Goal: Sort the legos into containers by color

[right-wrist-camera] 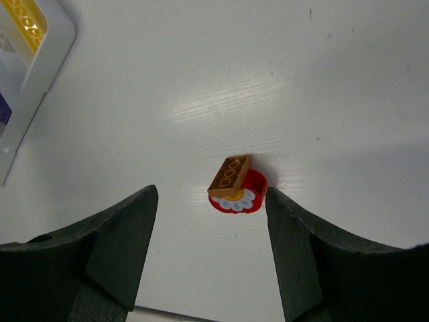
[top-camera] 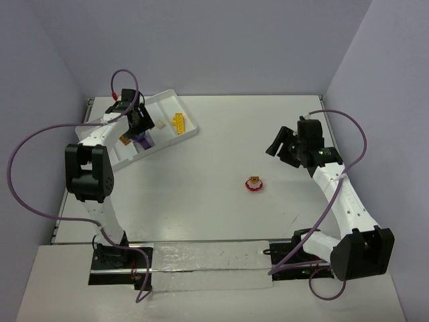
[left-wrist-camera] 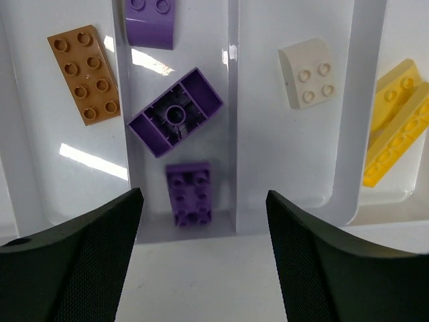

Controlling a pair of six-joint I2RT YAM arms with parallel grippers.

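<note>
The white tray (top-camera: 190, 132) of containers lies at the table's back left. My left gripper (top-camera: 141, 129) hovers over it, open and holding nothing (left-wrist-camera: 201, 258). Below it one compartment holds three purple legos (left-wrist-camera: 191, 193), one of them upside down (left-wrist-camera: 175, 113). An orange lego (left-wrist-camera: 84, 73) lies in the compartment to their left, a beige one (left-wrist-camera: 308, 72) to their right, and yellow ones (left-wrist-camera: 395, 121) beyond that. Mid-table, an orange lego (right-wrist-camera: 230, 176) rests on a red round flower piece (right-wrist-camera: 240, 200). My right gripper (right-wrist-camera: 211, 258) stands open above and short of them (top-camera: 280, 149).
The tray's dividers (left-wrist-camera: 232, 134) and front rim (left-wrist-camera: 301, 221) stand raised around the legos. The tray's corner with yellow legos (right-wrist-camera: 27, 17) shows at the top left of the right wrist view. Purple cables (top-camera: 40, 144) loop off both arms.
</note>
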